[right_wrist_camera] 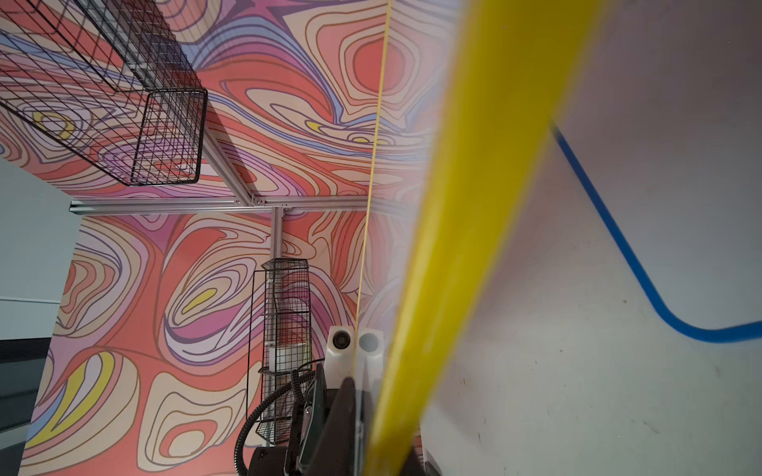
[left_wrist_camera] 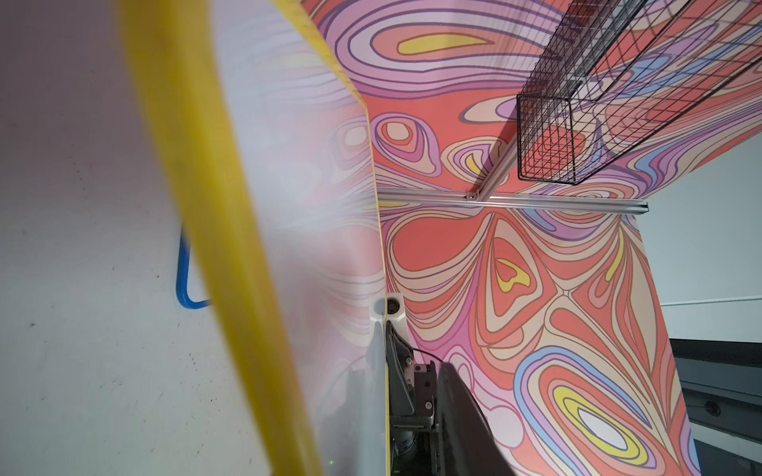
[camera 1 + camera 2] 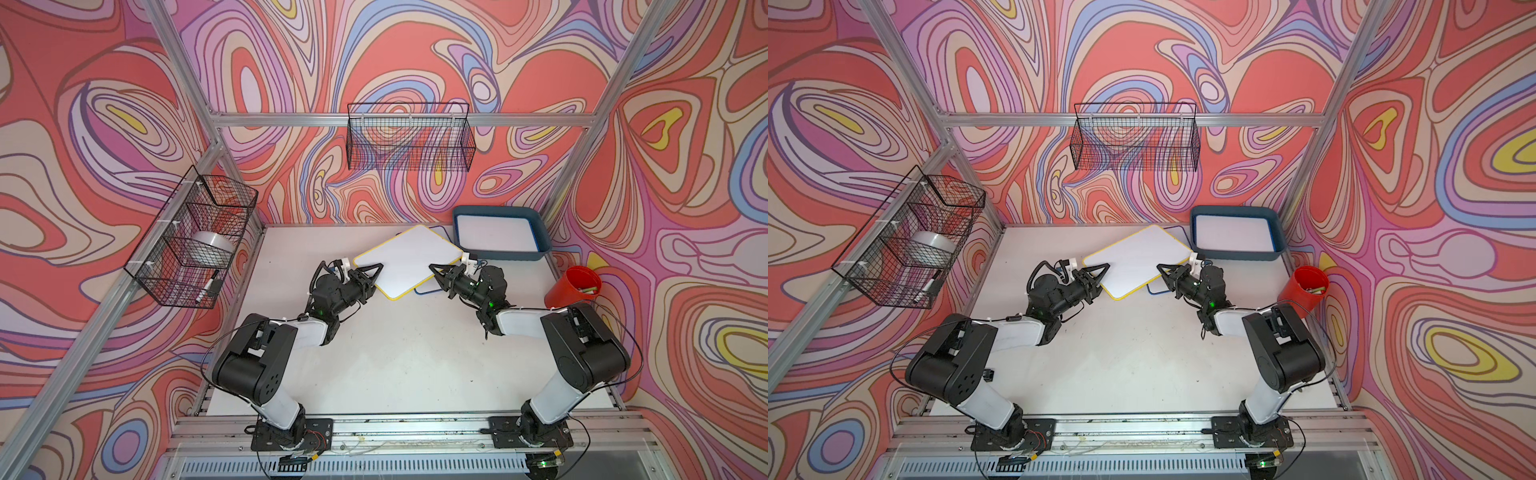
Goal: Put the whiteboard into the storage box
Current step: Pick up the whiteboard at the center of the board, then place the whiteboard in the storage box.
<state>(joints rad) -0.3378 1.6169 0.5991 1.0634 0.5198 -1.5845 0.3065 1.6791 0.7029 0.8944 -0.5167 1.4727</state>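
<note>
A yellow-framed whiteboard [image 3: 409, 259] [image 3: 1136, 259] hangs tilted between my two grippers, above the back of the table. My left gripper [image 3: 376, 276] [image 3: 1102, 276] reaches around its left edge. The left wrist view shows a gap between my dark finger [image 2: 462, 412] and the board face [image 2: 297, 247], so it is open. My right gripper [image 3: 436, 276] [image 3: 1163, 276] is shut on the right edge, its finger [image 1: 342, 412] pressed against the board [image 1: 474, 206]. The teal storage box [image 3: 500, 216] [image 3: 1235, 210] sits at the back right. It holds a blue-framed whiteboard [image 3: 494, 235].
Another blue-framed whiteboard [image 3: 426, 291] [image 1: 610, 230] lies flat on the table under the held one. A red bucket [image 3: 575, 286] stands at the right edge. Black wire baskets hang on the back wall [image 3: 409, 137] and the left wall [image 3: 195, 241].
</note>
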